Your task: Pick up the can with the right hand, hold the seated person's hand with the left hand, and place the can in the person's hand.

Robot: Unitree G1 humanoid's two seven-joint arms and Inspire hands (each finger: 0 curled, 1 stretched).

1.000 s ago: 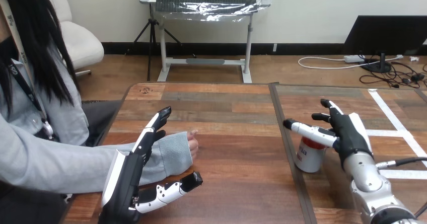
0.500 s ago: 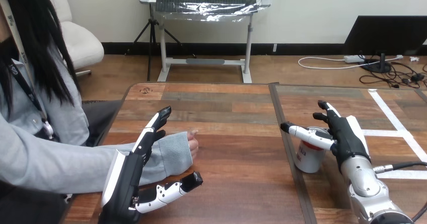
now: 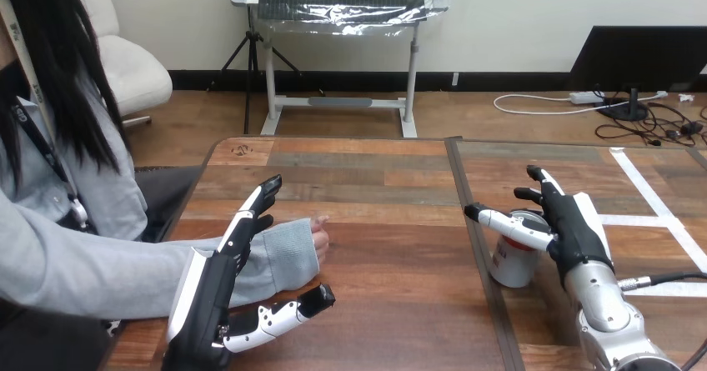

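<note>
Can (image 3: 513, 263): 1, white with a red band.
Robot hands: 2, namely left hand (image 3: 204, 304) and right hand (image 3: 571, 229).
Person's hand (image 3: 318, 236): 1, showing at a grey sleeve's end.
Table (image 3: 383, 188): 1, wooden, with a dark seam across its top.
White tape strips (image 3: 654, 200): 3 on the table's right part.

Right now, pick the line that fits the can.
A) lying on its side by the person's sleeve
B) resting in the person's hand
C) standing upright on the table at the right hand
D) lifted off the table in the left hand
C: the can stands upright on the table, and the right hand is open beside it, thumb reaching across its top, fingers straight.
</note>
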